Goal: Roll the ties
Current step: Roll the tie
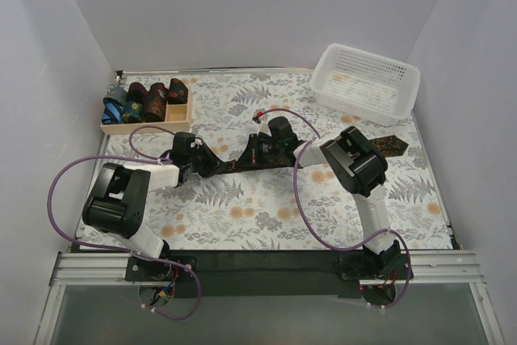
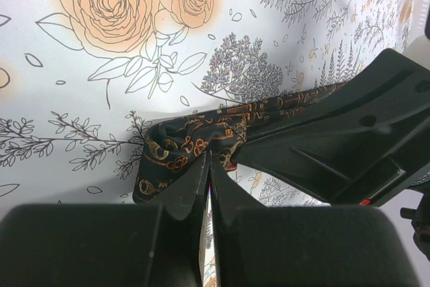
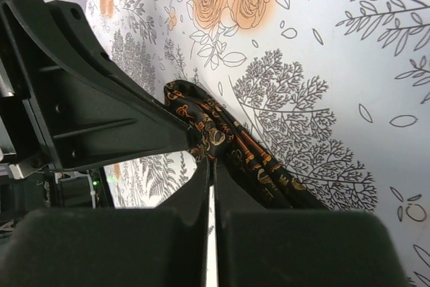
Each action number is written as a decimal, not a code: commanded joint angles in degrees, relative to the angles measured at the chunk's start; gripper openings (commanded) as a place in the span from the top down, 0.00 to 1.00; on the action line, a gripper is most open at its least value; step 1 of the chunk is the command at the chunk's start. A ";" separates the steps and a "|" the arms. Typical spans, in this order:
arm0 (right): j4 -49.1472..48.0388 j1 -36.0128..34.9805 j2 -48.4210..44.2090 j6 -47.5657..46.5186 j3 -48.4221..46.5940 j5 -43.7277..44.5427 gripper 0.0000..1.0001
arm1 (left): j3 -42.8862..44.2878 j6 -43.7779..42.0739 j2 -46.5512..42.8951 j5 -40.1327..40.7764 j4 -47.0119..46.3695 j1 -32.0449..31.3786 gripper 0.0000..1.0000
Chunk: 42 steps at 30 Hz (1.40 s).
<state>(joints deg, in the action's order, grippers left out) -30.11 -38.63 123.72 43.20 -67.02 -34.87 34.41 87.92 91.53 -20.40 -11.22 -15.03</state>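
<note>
A dark tie with orange pattern [image 1: 391, 145] lies across the middle of the floral cloth, its wide end at the right. My left gripper [image 1: 212, 169] is shut on the tie's bunched narrow end [image 2: 185, 140], the fingertips [image 2: 199, 166] pinching the fabric. My right gripper [image 1: 252, 155] is shut on the same tie [image 3: 259, 160] a short way to the right, close to the left gripper. Each wrist view shows the other gripper's black body beside the tie. The stretch of tie under the right arm is hidden in the top view.
A shallow wooden tray [image 1: 119, 128] at the back left holds several rolled ties [image 1: 153, 101]. A white mesh basket [image 1: 367, 82] stands at the back right. White walls close in on three sides. Purple cables loop over both arms.
</note>
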 commanded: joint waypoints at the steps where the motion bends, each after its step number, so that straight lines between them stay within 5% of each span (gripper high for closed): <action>1: 1.19 0.31 0.64 -2.50 -1.62 0.95 0.99 | -0.49 -0.55 -0.38 0.10 -0.12 -0.18 0.95; 7: 2.59 0.75 0.82 -4.00 -1.44 0.95 0.99 | 0.22 -2.92 -3.02 1.07 2.95 -0.09 0.84; 20: 6.11 0.93 2.49 -7.08 -3.73 -0.37 0.99 | 3.90 -14.70 -7.07 -0.16 15.17 5.80 0.40; 42: 6.29 2.16 4.42 -6.81 -3.11 -1.60 0.99 | 5.49 -21.04 2.60 -7.19 15.44 6.06 0.52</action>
<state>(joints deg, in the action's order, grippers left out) -26.44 -37.08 126.06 37.74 -70.00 -38.54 40.75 69.19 92.58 -28.71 2.15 -8.88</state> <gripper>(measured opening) 0.021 0.477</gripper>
